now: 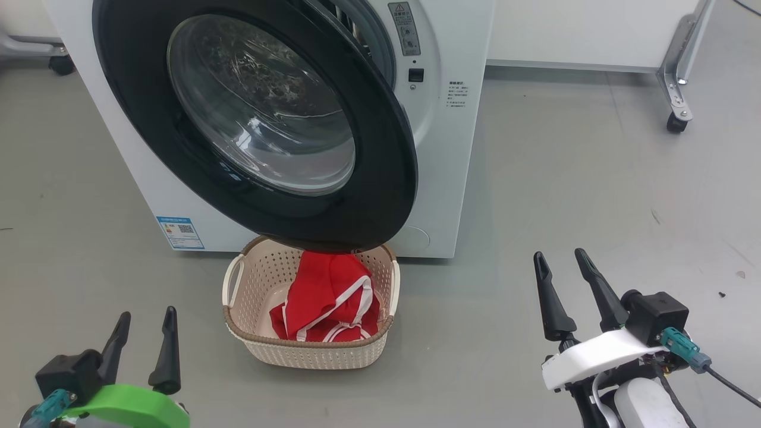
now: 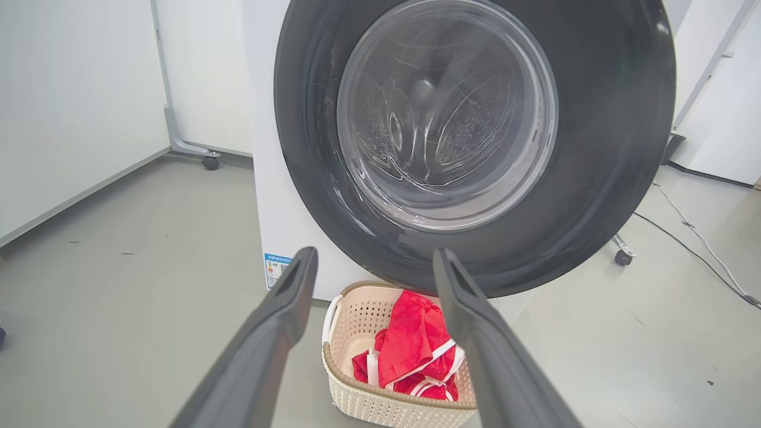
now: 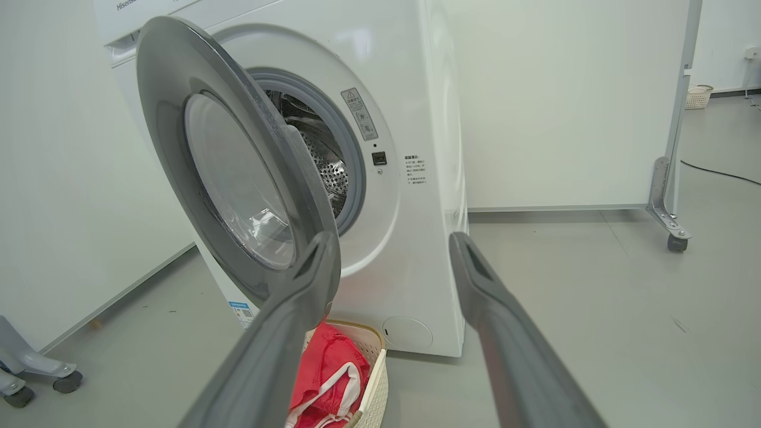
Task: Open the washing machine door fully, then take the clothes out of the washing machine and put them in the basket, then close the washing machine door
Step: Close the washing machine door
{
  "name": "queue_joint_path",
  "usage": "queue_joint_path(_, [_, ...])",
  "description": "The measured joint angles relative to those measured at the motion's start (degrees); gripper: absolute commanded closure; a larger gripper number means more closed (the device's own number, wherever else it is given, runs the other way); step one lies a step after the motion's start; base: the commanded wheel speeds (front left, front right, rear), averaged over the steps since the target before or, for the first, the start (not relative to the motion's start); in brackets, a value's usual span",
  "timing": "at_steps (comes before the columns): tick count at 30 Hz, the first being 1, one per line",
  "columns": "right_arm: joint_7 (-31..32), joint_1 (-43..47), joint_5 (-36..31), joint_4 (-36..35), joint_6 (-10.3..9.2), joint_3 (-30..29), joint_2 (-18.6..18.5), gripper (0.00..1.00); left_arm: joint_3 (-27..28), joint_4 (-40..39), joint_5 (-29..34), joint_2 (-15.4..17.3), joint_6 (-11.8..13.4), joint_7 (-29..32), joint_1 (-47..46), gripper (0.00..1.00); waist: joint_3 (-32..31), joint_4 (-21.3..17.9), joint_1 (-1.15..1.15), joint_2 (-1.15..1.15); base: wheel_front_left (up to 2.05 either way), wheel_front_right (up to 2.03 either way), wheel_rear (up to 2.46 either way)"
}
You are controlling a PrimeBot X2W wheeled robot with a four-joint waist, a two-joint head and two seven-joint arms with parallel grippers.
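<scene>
At 7 and 4 o'clock of the head view, the left jaws and right jaws are standing wide apart, gripping nothing, while the clothes [image 1: 330,291] are lying in the basket [image 1: 309,353], long axis running 9-to-3, at 6 o'clock below the half-open washing machine door [image 1: 380,178], which is seemingly awaiting closing.

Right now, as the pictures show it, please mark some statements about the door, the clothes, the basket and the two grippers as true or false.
1. The clothes lie in the basket. True.
2. The washing machine door is shut tight. False: it stands ajar, and the drum shows behind it.
3. The left gripper holds a garment. False: it is open and empty.
4. The right gripper is open and holds nothing. True.
5. The basket stands on a shelf. False: it stands on the floor in front of the washing machine, under the door.
</scene>
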Motion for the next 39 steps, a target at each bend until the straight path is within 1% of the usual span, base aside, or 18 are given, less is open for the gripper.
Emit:
queue_joint_path(3, [0.00,0.00,0.00,-0.03,0.00,0.00,0.08,0.00,0.08,-0.34,0.33,-0.63,0.40,-0.01,0.37,0.00,-0.01,-0.01,0.00,0.00,0.00,0.00,0.00])
queue_joint_path(16, [0.00,0.01,0.00,-0.07,0.00,0.04,0.35,0.00,1.45,-2.89,3.31,-1.60,0.74,-0.05,1.39,0.00,0.17,-0.06,0.00,0.00,0.00,0.00,0.00])
queue_joint_path(20, [0.00,0.01,0.00,-0.07,0.00,0.04,0.37,0.00,2.10,-3.72,3.80,-2.37,0.74,-0.05,1.68,0.00,0.21,-0.10,0.00,0.00,0.00,0.00,0.00])
queue_joint_path(32, [0.00,0.01,-0.01,-0.07,0.00,0.03,0.41,0.00,3.28,-4.87,5.16,-3.10,0.73,-0.07,2.66,0.00,0.12,-0.20,0.00,0.00,0.00,0.00,0.00])
queue_joint_path(39, [0.00,0.01,-0.01,-0.08,0.00,0.04,0.41,0.00,4.22,-5.34,5.81,-4.04,0.40,-0.07,3.32,0.00,0.07,-0.16,0.00,0.00,0.00,0.00,0.00])
